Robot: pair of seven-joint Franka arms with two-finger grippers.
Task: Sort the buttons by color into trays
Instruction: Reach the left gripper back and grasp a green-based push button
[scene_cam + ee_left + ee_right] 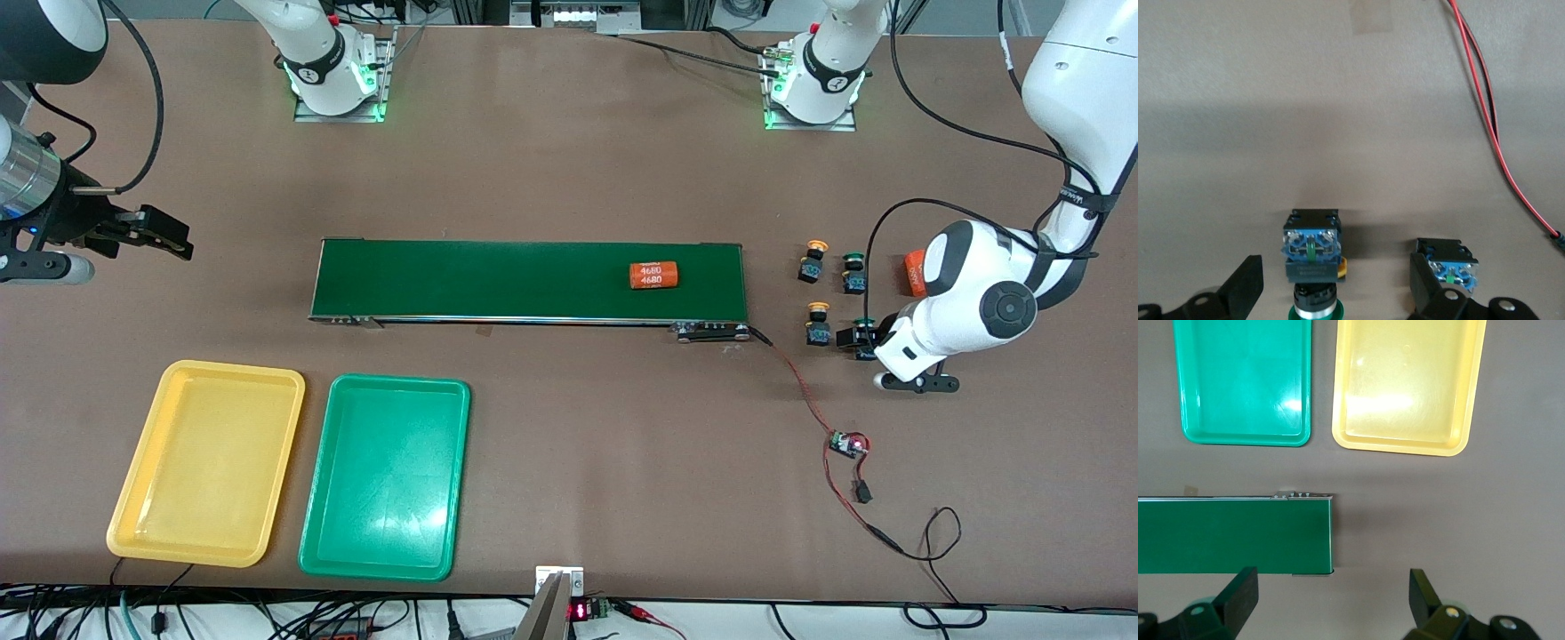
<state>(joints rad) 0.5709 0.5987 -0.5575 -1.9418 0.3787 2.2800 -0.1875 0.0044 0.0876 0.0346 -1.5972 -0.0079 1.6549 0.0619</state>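
Front view: yellow tray (pixel 206 463), green tray (pixel 385 476) seemingly bare; both hands spread.

Bright, even overhead light. Glare patches shine on the green tray (pixel 1245 383) and yellow tray (pixel 1408 387) ahead of my right gripper (pixel 1331 600). Soft shadow bands the table (pixel 1238 133) ahead of my left gripper (pixel 1338 293), whose fingers (pixel 1245 283) look sharp.

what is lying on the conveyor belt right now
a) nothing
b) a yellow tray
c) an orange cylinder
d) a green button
c: an orange cylinder lies on the belt near the left arm's end; the four buttons stand on the table past that end and both trays sit nearer the front camera.
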